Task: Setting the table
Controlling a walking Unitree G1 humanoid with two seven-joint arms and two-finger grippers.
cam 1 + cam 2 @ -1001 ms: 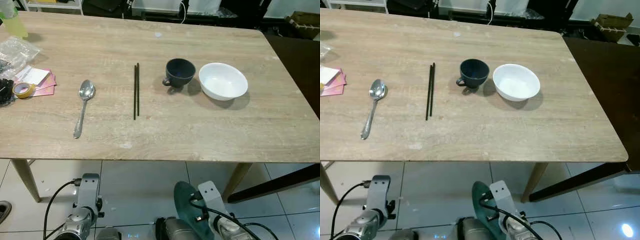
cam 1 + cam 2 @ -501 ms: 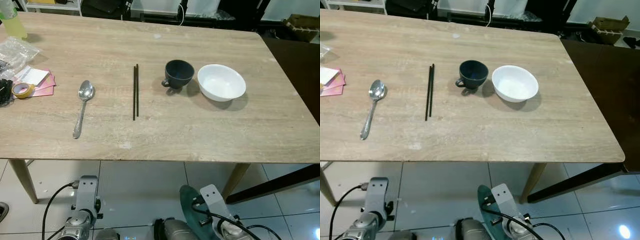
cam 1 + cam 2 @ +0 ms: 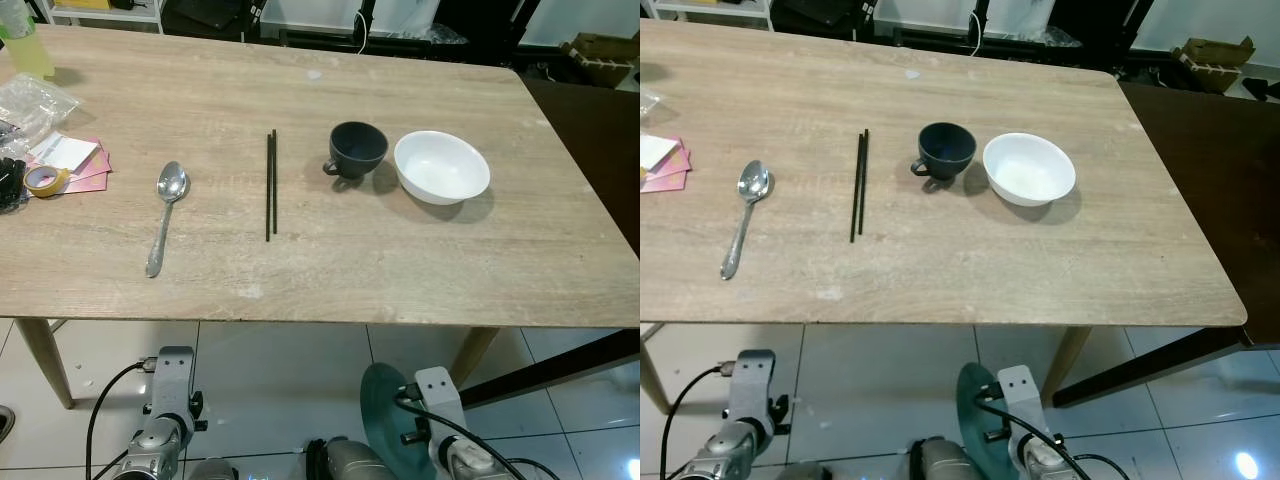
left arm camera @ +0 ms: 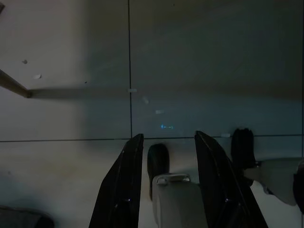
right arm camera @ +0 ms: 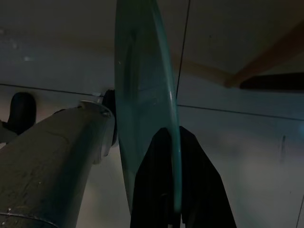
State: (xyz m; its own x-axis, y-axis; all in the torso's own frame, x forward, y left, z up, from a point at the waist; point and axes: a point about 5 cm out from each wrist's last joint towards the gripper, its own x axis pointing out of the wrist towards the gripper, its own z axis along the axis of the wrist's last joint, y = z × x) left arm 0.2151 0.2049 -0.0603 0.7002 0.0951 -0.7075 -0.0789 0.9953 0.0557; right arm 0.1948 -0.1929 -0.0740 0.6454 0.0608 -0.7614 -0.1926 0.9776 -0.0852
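So the right gripper (image 5: pixel 164 190) is clamped on a round green glass plate (image 5: pixel 142 95), held edge-up below the table edge (image 3: pixel 300 310); left gripper (image 4: pixel 166 190) hangs parted, empty.

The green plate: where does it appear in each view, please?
Left eye view: green plate at bottom, below the table edge.
Right eye view: bottom centre.
Right wrist view: edge-on, pinched by the right gripper.
Left wrist view: no plate.
Shared landmark: white bowl.
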